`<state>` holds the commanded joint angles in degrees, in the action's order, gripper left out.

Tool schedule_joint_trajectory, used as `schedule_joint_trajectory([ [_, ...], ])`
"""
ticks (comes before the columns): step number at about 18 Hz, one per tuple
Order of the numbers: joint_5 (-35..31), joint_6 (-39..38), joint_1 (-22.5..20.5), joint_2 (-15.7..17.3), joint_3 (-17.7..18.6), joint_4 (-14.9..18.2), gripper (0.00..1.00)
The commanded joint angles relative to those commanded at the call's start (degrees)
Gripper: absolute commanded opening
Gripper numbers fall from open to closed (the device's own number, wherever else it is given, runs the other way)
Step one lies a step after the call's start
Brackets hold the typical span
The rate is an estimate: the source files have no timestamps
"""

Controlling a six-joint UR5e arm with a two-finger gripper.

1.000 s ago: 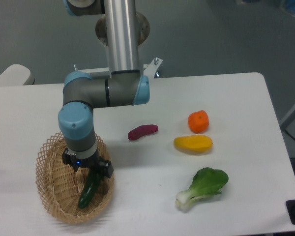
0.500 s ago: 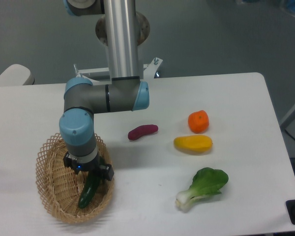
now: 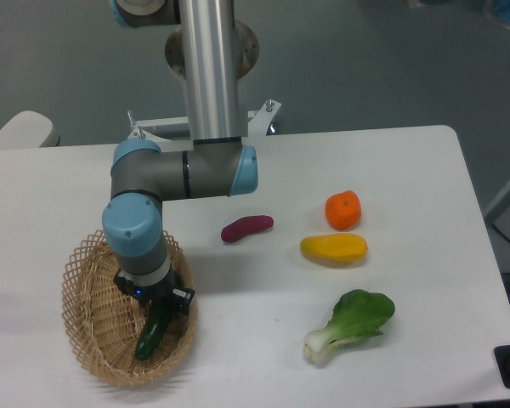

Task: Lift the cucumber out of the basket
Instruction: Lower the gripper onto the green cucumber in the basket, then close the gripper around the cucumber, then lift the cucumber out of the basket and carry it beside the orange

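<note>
Your inventory, operator, as the fixed camera gives it:

Item one: the oval, light tan woven wicker basket (image 3: 89,336) with open lattice rim, standing at the near left of the white table (image 3: 408,170).

Item two: the dark green, glossy, elongated cucumber (image 3: 153,333), lying inside the basket toward its right side, tilted, lower end pointing to the near rim, upper end running up under the pincer.

Item three: your pincer (image 3: 159,308), black, hanging from the grey and light blue arm (image 3: 136,234), lowered into the basket directly over the cucumber's upper end. The fingers are on either side of the cucumber; you cannot tell whether they stand apart or are clamped on it.

Item four: the small purple sweet potato (image 3: 246,228), on the table right of the basket, well apart from it.

Item five: the round orange fruit (image 3: 343,210), with the elongated yellow fruit (image 3: 334,248) just beside it, nearer the camera.

Item six: the leafy green bok choy with white stem (image 3: 351,323), nearest the front edge on the right.
</note>
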<state>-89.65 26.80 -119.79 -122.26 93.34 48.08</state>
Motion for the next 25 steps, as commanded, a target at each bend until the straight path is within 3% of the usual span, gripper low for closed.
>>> schedule_joint_trajectory([
  [3, 0.1, 0.1, 0.0, 0.3, -0.3, 0.0, 0.25],
  [8, 0.3, 0.1, -0.2, 1.1, -2.2, 0.3, 0.24],
  [15, 0.7, 5.5, -3.0, 6.9, -4.6, 1.5, 0.24],
  [20, 1.9, 16.3, -11.1, 10.5, -4.7, 6.2, 0.25],
  [25, 2.5, 33.6, -23.0, 12.6, -5.0, 11.7, 0.25],
])
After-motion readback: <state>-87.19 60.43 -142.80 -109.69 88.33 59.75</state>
